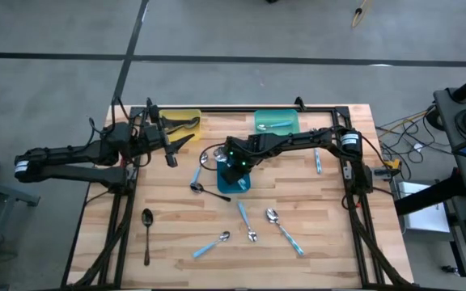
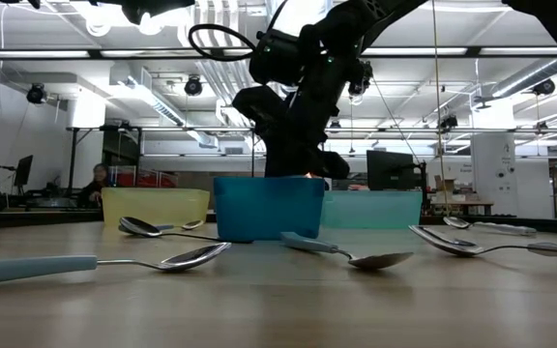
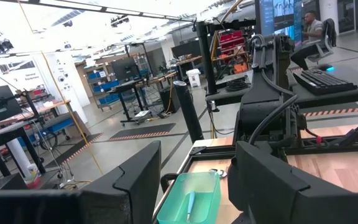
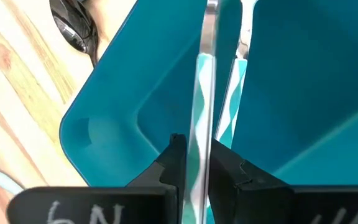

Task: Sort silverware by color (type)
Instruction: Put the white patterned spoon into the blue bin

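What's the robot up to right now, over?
Right hand over blue tray, pinching a shiny spoon. Left hand open, waiting by yellow tray. Nothing in the way.

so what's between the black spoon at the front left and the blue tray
In the high view, between the black spoon and the blue tray lies one blue-handled spoon with a dark spoon right beside it; otherwise bare wood.

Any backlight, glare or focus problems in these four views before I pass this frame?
Low view: bright ceiling lights silhouette the right gripper above the blue tray; the nearest spoon looks soft. Right wrist view: the teal on the spoon between the fingers is its handle's pattern, not a reflection. High view: evenly lit.
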